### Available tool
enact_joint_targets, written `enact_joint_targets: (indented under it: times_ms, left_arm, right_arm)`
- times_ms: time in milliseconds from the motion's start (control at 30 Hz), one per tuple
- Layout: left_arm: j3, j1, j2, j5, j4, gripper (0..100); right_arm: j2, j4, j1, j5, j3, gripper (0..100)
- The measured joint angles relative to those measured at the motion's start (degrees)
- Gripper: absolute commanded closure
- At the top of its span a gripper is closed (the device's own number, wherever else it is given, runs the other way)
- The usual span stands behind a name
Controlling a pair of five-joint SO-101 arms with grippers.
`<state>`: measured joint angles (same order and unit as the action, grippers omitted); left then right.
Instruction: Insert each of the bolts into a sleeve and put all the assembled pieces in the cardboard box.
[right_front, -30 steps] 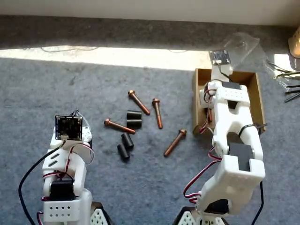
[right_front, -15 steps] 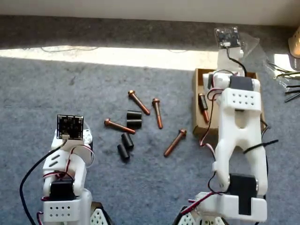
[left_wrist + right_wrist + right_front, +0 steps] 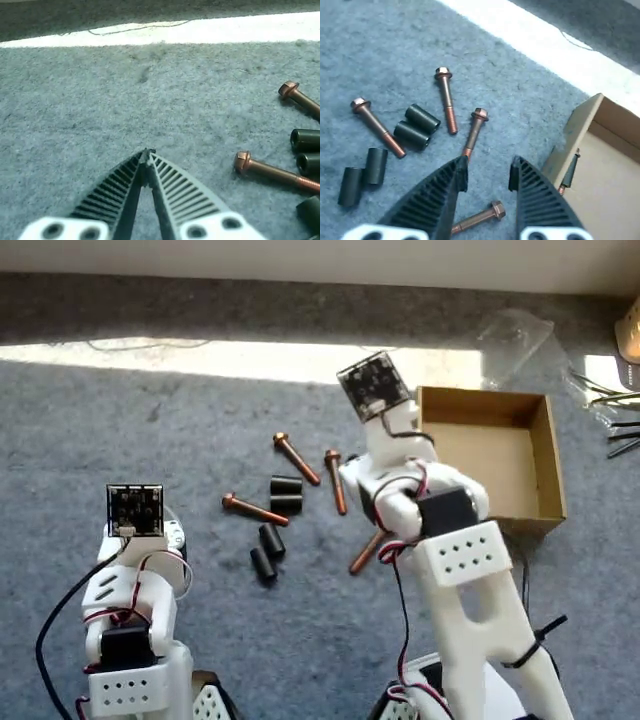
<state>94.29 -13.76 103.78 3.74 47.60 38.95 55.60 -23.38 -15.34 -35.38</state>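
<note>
Right arm has swung off the box (image 3: pixel 547 455) toward 9 o'clock and now sits over the loose bolts; left arm has barely shifted. Right claw (image 3: pixel 488 175) is open at a medium gap and empty. Left claw (image 3: pixel 146 156) is closed tip to tip, empty, parked at 8 o'clock of the pile.

One finished piece (image 3: pixel 568 176) lies in the box, close to the wall facing the bolts. Four bolts and four sleeves are loose on the carpet (image 3: pixel 150 440).

By the high view, the nearest bolt (image 3: pixel 360 560) lies partly under the right arm, long axis 1 to 7 o'clock, head at 1. The next bolt (image 3: pixel 335 482) is at 11 o'clock of it, axis near 12 to 6, head at 12. The sleeve pair (image 3: pixel 286 494) lies touching side by side at 9 o'clock of that one, with two more sleeves (image 3: pixel 267 552) toward 7.

My read: right arm is far nearer, so I'd take the nearest bolt with it, jaws closing across the 1–7 axis. The carpet around it is open. The box wall at 3 o'clock is near, so I'd keep the approach on the 9 o'clock side.
</note>
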Motion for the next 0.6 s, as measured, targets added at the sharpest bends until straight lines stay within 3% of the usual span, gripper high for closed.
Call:
enact_joint_targets:
  times_ms: [367, 600]
  left_arm:
    - [-8.53, 0.00, 0.00, 0.00, 12.75, 99]
    - [-9.58, 0.00, 0.09, 0.09, 14.68, 99]
  right_arm:
    - [7.03, -0.26, -12.75, 0.00, -9.05, 87.8]
    - [7.03, -12.48, -16.18, 4.13, -19.34, 87.9]
